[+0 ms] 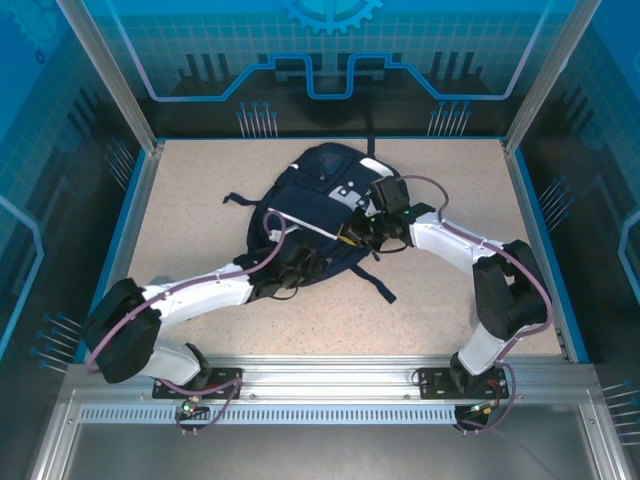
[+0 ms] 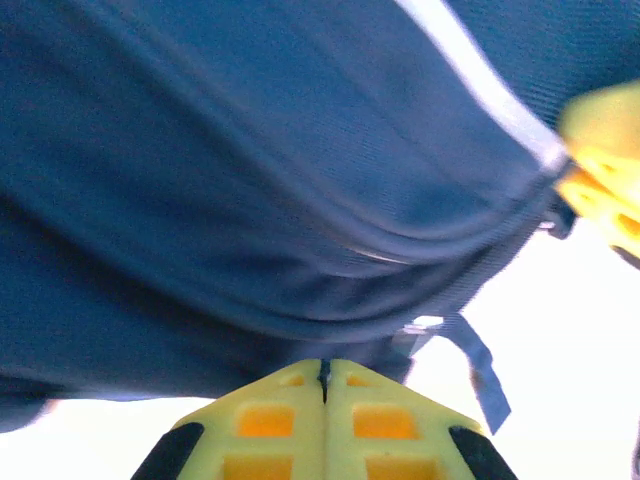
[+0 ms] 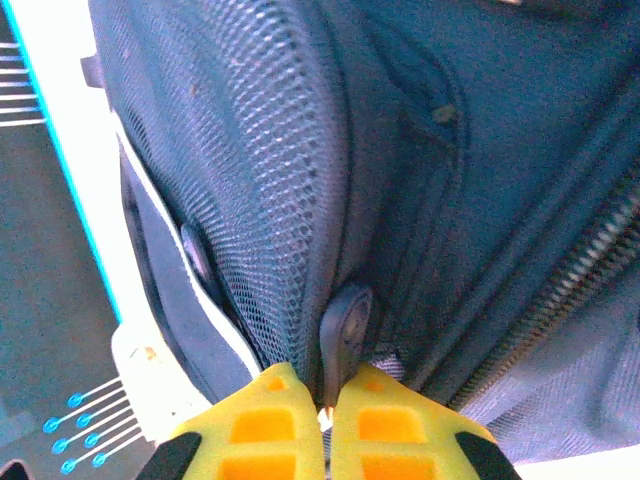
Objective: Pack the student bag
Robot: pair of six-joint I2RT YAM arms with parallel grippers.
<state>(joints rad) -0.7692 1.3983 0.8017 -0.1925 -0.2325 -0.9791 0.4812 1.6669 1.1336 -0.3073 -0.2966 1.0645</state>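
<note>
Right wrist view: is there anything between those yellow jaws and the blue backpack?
No gap there. In the right wrist view, the right jaws are closed on a dark pull tab of the student bag itself.

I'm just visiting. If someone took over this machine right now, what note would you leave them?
Left gripper: shut at the near edge of the student bag; whether it pinches fabric, I cannot tell.
Right gripper: shut on a dark pull tab beside the mesh panel.
Bag: lying in the middle of the table.
Done: both grippers are at the bag; contents hidden.
Left: probably working the zipper, then any packing.
</note>
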